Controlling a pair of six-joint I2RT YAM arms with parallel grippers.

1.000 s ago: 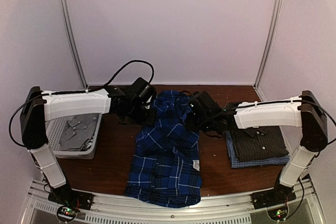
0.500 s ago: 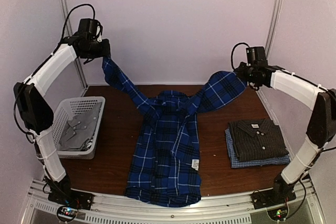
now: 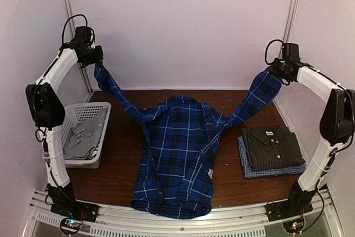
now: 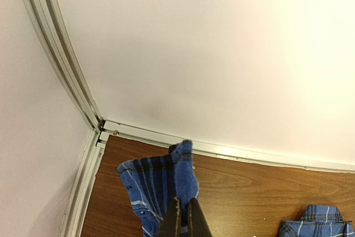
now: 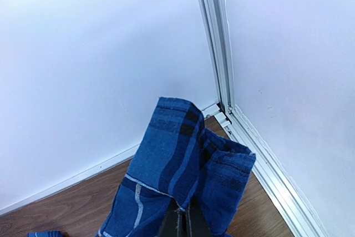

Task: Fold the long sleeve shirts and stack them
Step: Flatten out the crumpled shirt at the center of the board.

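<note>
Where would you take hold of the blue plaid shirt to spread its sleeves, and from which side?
By the cuff ends, one per sleeve, each from its own outer side. The blue plaid shirt lies flat, collar at the far end, so pulling the cuffs up and outward should draw the sleeves straight. The left hand and right hand are shut on them just so.

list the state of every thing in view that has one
blue plaid shirt: unfolded, body flat on the table, both sleeves held up and out
dark grey shirt: folded, top of the stack
pale blue shirt: folded, under the dark grey shirt
basket: upright, something grey inside
left gripper: shut on one sleeve end
right gripper: shut on the other sleeve end
</note>
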